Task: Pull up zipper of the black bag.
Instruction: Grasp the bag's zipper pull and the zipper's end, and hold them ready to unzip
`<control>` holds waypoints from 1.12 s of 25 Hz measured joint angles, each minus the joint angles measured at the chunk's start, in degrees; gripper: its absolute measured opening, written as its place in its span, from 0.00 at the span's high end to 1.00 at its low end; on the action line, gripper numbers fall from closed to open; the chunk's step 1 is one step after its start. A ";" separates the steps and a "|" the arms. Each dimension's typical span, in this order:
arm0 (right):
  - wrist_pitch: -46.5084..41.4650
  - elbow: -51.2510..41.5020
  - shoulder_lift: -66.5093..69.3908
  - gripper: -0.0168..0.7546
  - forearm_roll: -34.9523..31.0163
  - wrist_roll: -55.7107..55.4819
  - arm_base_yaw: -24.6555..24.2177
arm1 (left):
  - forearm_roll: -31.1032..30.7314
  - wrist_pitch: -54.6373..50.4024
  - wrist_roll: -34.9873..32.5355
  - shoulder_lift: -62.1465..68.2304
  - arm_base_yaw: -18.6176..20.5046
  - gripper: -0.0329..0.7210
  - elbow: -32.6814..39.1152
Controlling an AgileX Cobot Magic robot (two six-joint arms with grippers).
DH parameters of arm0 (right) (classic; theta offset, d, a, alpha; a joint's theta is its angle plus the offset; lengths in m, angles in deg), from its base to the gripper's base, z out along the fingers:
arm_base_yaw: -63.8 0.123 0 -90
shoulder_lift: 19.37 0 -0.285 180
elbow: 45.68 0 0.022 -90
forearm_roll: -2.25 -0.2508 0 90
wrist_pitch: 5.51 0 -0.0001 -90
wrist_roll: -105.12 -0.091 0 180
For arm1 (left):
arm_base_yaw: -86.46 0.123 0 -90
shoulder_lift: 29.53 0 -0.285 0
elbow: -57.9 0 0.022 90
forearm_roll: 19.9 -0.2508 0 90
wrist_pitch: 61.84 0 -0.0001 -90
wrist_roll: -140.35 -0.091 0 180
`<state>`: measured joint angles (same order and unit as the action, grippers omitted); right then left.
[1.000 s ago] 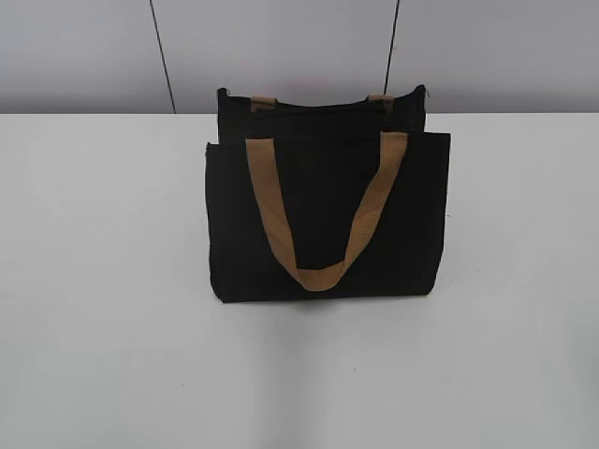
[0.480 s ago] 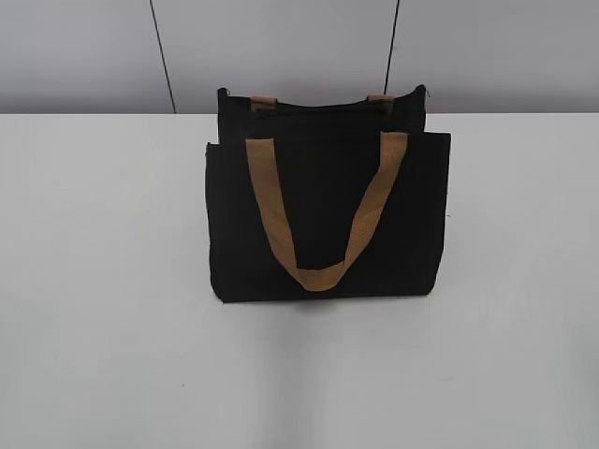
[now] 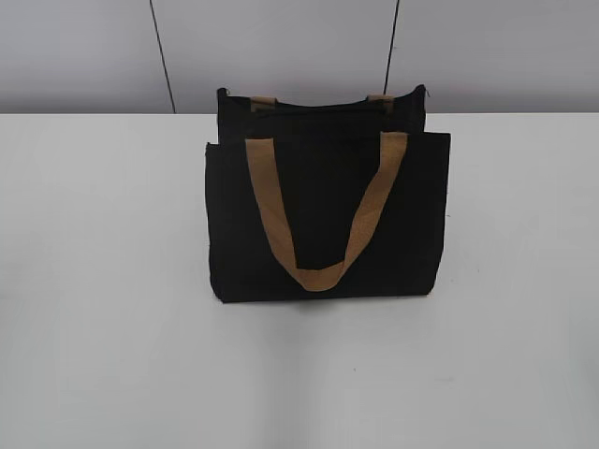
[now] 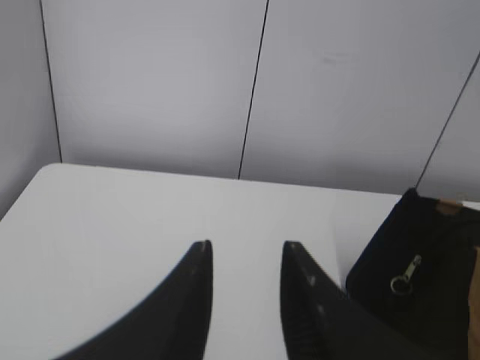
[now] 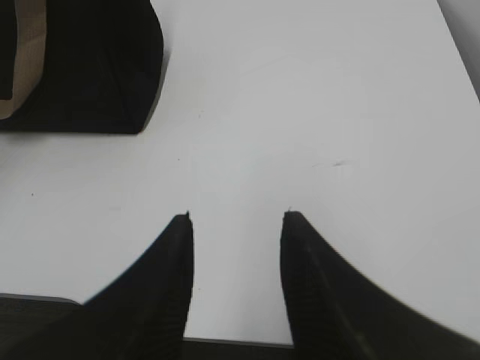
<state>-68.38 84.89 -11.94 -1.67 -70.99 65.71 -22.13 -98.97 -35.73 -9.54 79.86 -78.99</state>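
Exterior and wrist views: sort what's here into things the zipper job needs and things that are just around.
For the job:
black bag
zipper pull tab
left gripper, open
right gripper, open

Just around:
tan handles
white table
panelled wall

No text, label, brand, number or sign can be read anywhere on the things in these views.
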 joint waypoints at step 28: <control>0.04 0.00 0.00 0.58 0.00 0.00 0.00 | -2.96 66.59 -0.17 63.33 -8.66 0.64 -0.02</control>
<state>-68.34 84.89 -11.94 -1.67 -70.99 65.71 -25.09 -32.38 -35.90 53.79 71.20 -79.01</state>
